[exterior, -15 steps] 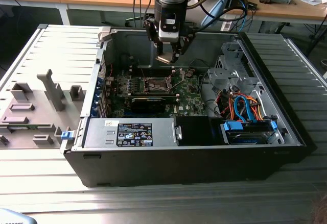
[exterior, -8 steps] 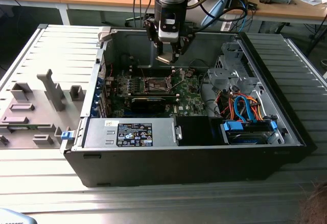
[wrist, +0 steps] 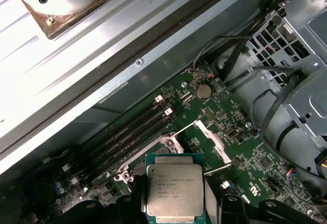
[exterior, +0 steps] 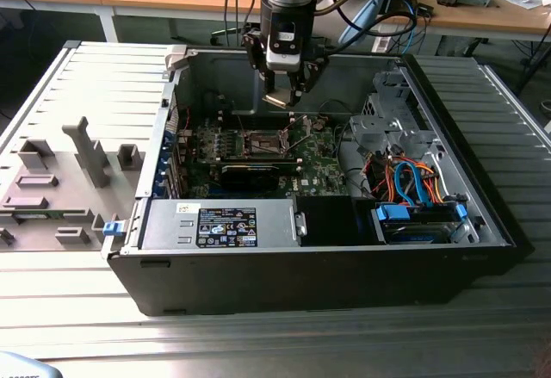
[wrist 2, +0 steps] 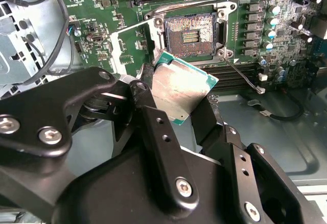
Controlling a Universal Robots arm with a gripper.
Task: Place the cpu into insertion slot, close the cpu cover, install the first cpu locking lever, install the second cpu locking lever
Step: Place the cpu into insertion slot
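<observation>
The cpu [wrist 2: 180, 87], clasped in the gripper [exterior: 282, 96], was held above the insertion slot [wrist 2: 191, 32], clear of it. The cpu cover [wrist 2: 134, 45] was raised open beside the insertion slot. The drive cage [exterior: 387, 120] was located to the exterior view's right of the insertion slot.

Gripper [exterior: 285, 96] with cpu [exterior: 277, 100] above motherboard [exterior: 320, 151] in open case [exterior: 301, 285]

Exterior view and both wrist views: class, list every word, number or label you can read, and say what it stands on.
The cpu, metal top: several printed lines, too small to read.
Black label on the grey box inside the case: print too blurred to read.
White sticker beside it: unreadable.
Motherboard: tiny white markings, unreadable.
No text can be quoted.
</observation>
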